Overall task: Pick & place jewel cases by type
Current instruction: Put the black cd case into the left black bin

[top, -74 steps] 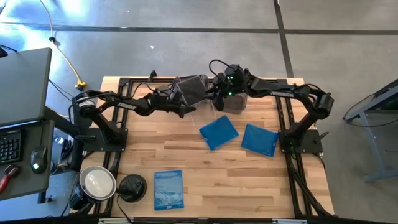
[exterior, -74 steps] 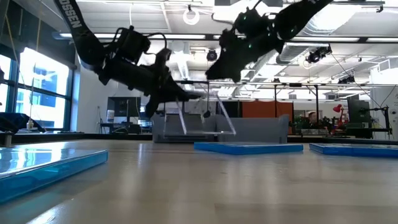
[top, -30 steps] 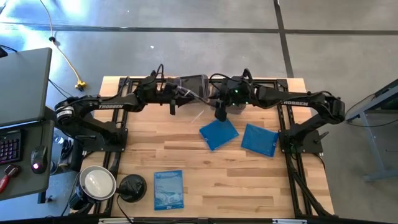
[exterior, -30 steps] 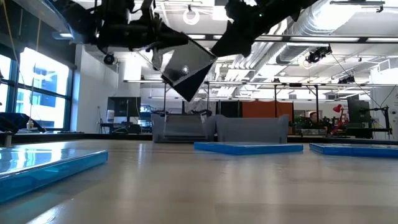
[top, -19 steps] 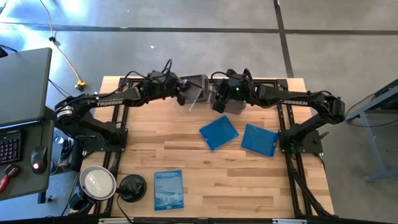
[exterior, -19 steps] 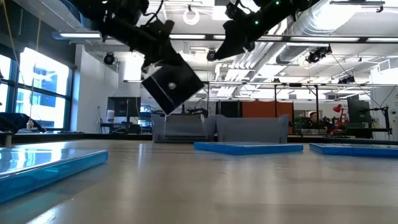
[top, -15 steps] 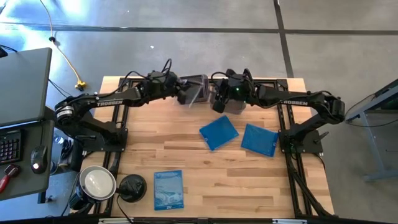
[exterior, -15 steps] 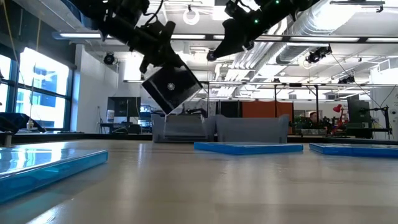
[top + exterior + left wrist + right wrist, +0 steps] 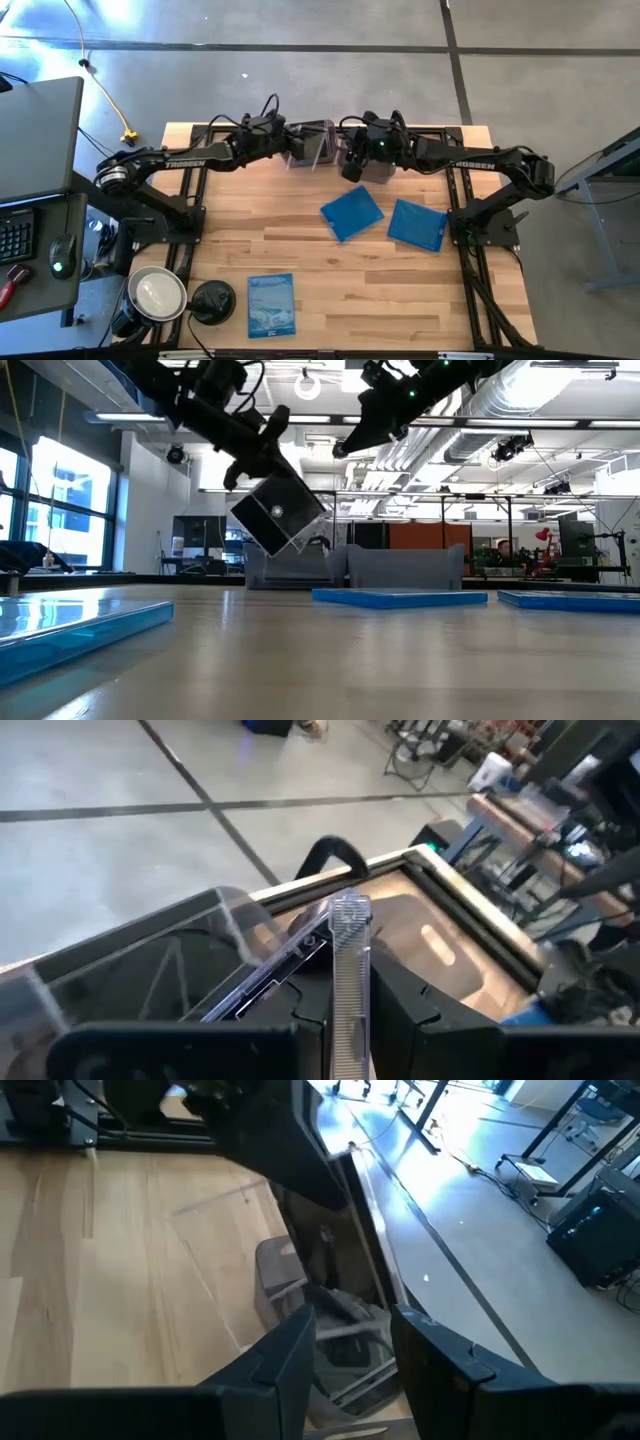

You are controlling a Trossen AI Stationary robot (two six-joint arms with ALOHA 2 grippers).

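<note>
My left gripper [image 9: 258, 463] is shut on a clear and black jewel case [image 9: 278, 512] with an empty tray. It hangs over the left smoky tub [image 9: 318, 136] at the table's far edge. My right gripper [image 9: 349, 168] hovers open over the right tub [image 9: 380, 165] and holds nothing. Two blue cases [image 9: 351, 213] [image 9: 417, 223] lie flat mid-table. The paler printed case [image 9: 271, 304] lies flat near the near edge. In the left wrist view another dark case [image 9: 268, 978] seems to lean inside the tub [image 9: 150, 955]. My left gripper pinches the case between its two fingers at its upper edge [image 9: 262, 482], coming from above and slanting toward the far right. In the wrist view the case shows edge-on [image 9: 349, 990] between the fingers. It hangs below them, tilted onto a corner, lifted clear above the tub.
A round black object [image 9: 211, 300] and a white-lined cup [image 9: 157, 293] sit at the near left corner. Black frame rails [image 9: 468, 230] run along both sides of the table. Bare wood [image 9: 400, 300] lies on the near right.
My left gripper has moved toward the far edge and up, keeping its hold. The case has turned and risen from low above the table to hang over the left tub. My right gripper has risen a little over the right tub.
</note>
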